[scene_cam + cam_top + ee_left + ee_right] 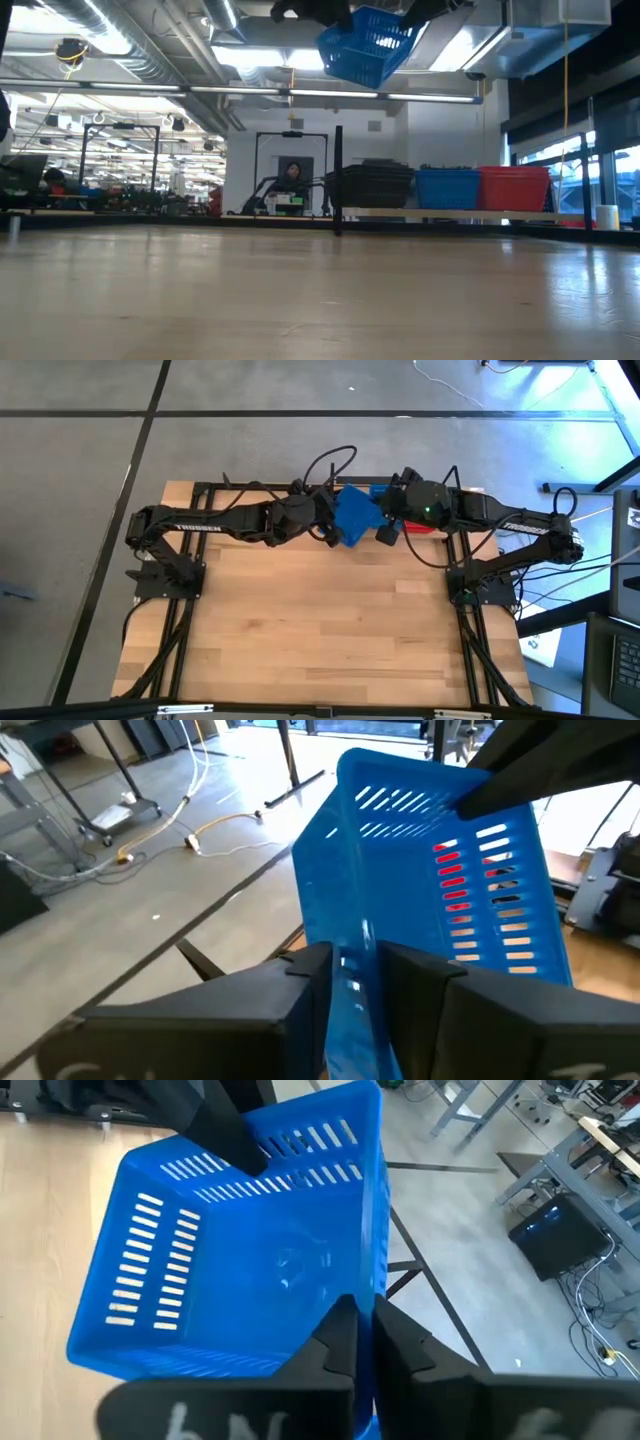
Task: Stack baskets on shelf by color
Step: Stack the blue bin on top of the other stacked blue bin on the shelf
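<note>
Above the far edge of the worktop [300, 630], over the shelf [450, 212] with its black, blue and red baskets, a blue basket [355, 517] hangs tilted between both arms. The right end effector [362, 1342] is pinched tight on one rim. The left end effector [365, 978] straddles the adjacent wall with its fingers slightly parted, so the basket lies between them, equally close to both.

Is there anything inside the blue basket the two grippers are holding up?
The raised blue basket, pinched by the right gripper and straddled by the left gripper, looks empty; the near rim hides one strip of its floor.
</note>
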### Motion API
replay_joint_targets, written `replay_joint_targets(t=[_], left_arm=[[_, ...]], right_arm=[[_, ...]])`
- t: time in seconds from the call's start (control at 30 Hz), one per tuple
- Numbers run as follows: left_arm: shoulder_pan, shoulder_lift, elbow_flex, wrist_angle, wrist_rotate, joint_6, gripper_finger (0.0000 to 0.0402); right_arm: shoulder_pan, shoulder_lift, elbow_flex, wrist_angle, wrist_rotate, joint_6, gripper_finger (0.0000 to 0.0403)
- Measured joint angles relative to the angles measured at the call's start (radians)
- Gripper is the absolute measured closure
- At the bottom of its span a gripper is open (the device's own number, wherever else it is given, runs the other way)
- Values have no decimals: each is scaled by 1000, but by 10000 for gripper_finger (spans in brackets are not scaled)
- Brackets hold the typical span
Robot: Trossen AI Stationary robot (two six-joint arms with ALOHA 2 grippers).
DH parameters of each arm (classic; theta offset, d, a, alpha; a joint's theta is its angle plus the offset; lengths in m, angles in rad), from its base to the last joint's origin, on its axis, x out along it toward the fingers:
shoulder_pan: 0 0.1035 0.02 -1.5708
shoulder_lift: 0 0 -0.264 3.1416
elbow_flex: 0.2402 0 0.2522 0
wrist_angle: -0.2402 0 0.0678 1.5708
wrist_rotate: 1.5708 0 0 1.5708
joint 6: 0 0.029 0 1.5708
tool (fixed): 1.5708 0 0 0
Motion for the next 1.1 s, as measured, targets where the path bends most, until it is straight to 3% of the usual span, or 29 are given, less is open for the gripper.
replay_joint_targets(t=[0.2, 0.5, 0.77, 0.83, 1.1], left_arm=[[-13, 0, 0, 3, 20, 4, 328], [-81, -17, -1, 87, 17, 252, 328], [-155, -19, 0, 140, 15, 269, 327], [-170, -19, 0, 138, 13, 286, 327], [-201, -19, 39, 130, -69, 304, 327]], right_arm=[[0, 0, 0, -10, 4, 2, 396], [-5, 0, 0, -66, 13, 24, 399], [-92, 0, 0, -161, 80, -22, 399], [-144, 0, 0, -203, 50, -53, 399], [-429, 3, 0, -253, -240, -84, 399]])
